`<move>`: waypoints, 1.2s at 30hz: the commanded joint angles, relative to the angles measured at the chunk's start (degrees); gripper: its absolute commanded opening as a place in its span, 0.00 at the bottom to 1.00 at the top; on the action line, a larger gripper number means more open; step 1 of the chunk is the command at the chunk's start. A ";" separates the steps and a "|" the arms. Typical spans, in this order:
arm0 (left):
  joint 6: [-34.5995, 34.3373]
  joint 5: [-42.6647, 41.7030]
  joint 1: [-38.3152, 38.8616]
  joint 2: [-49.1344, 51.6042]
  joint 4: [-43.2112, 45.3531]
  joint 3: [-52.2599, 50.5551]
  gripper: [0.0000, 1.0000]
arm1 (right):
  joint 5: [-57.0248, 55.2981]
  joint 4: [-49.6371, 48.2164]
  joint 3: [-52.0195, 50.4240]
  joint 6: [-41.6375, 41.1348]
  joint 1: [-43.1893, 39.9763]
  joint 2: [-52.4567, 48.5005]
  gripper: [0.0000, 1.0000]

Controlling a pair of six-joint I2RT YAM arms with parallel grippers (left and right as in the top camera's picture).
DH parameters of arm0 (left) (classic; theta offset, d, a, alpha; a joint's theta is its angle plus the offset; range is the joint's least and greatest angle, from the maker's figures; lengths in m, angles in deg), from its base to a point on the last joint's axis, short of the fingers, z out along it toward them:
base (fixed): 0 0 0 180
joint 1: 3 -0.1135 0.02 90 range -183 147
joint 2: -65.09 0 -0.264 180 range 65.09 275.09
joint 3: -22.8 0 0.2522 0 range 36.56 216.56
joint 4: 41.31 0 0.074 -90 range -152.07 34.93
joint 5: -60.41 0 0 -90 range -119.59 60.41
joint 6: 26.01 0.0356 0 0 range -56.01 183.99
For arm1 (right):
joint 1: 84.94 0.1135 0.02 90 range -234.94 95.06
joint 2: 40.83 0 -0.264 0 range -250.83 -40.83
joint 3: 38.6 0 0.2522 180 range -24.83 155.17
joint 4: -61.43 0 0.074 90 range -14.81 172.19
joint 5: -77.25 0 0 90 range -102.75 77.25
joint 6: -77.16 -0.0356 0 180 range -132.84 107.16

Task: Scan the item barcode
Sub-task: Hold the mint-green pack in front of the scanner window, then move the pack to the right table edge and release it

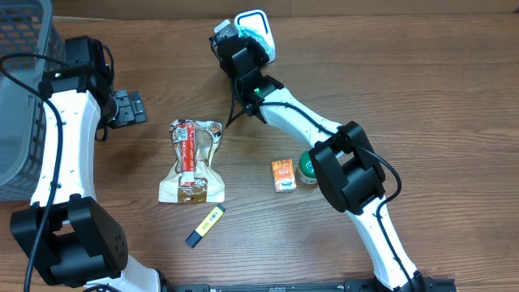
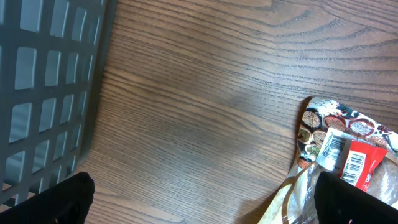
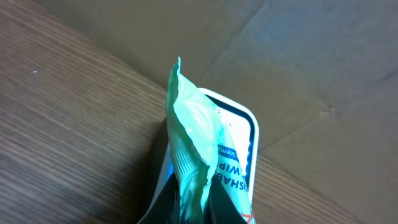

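Note:
My right gripper (image 1: 243, 42) is at the far edge of the table, shut on a teal and white pack of wipes (image 1: 259, 28). In the right wrist view the pack (image 3: 208, 137) stands up between the black fingers (image 3: 180, 208), pinched by its crimped seam, and my right gripper (image 3: 199, 196) shows no gap. No barcode shows on the pack. My left gripper (image 1: 127, 108) hovers open over bare wood at the left, its fingertips (image 2: 62, 199) wide apart around nothing (image 2: 205, 202). A snack bag (image 2: 336, 143) with white barcode labels lies by its right finger.
A grey basket (image 1: 20, 97) stands at the left edge. The snack bag (image 1: 193, 160) lies mid-table, with an orange box (image 1: 283, 174) and a green round tin (image 1: 307, 166) to its right. A yellow and blue tube (image 1: 204, 225) lies nearer the front.

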 commanded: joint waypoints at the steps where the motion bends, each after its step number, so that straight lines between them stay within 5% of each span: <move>1: 1.05 -0.09 -0.09 0.00 0.02 0.13 1.00 | 3.61 0.28 -1.25 -0.61 -0.66 -1.60 0.04; 13: 1.05 -0.11 -0.09 0.00 0.02 0.13 1.00 | 3.58 -2.64 -1.25 -0.68 -1.27 -0.66 0.04; 20: 1.05 -0.11 -0.09 0.00 0.02 0.13 1.00 | 3.58 -0.94 -1.25 -1.14 -2.80 9.53 0.04; 28: 1.05 -0.11 -0.09 0.00 0.02 0.13 1.00 | 3.96 18.36 -1.25 -12.37 -8.11 26.38 0.04; 36: 1.05 -0.11 -0.09 0.00 0.02 0.13 1.00 | 17.38 52.89 -1.25 -20.68 -21.24 33.68 0.08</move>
